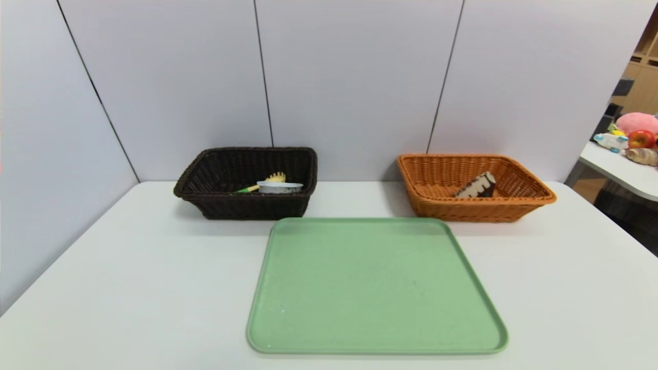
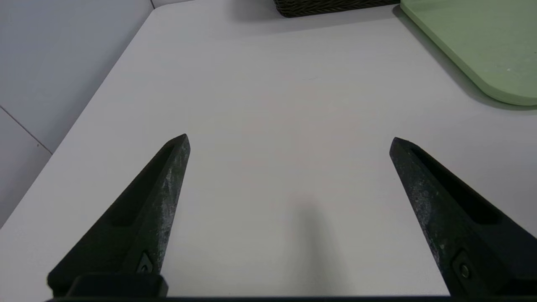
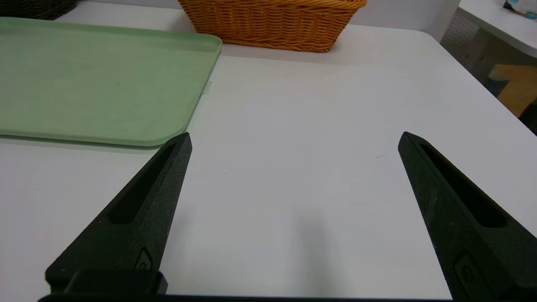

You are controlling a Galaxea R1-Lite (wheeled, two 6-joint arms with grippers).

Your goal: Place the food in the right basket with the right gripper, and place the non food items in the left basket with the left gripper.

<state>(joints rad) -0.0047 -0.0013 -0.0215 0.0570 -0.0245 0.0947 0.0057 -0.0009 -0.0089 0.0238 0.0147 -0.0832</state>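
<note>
Nothing left on the green tray (image 1: 375,288): brush and round tin already in the dark left basket (image 1: 247,182), cake slice in the orange right basket (image 1: 475,187) (sorting looks finished). Left gripper (image 2: 289,140) and right gripper (image 3: 293,136) low over bare bench (image 1: 103,288), jaws spread wide, holding nothing, baskets well ahead of both.

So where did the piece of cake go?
In the head view the cake slice lies inside the orange basket at the back right of the table, behind the green tray.
</note>
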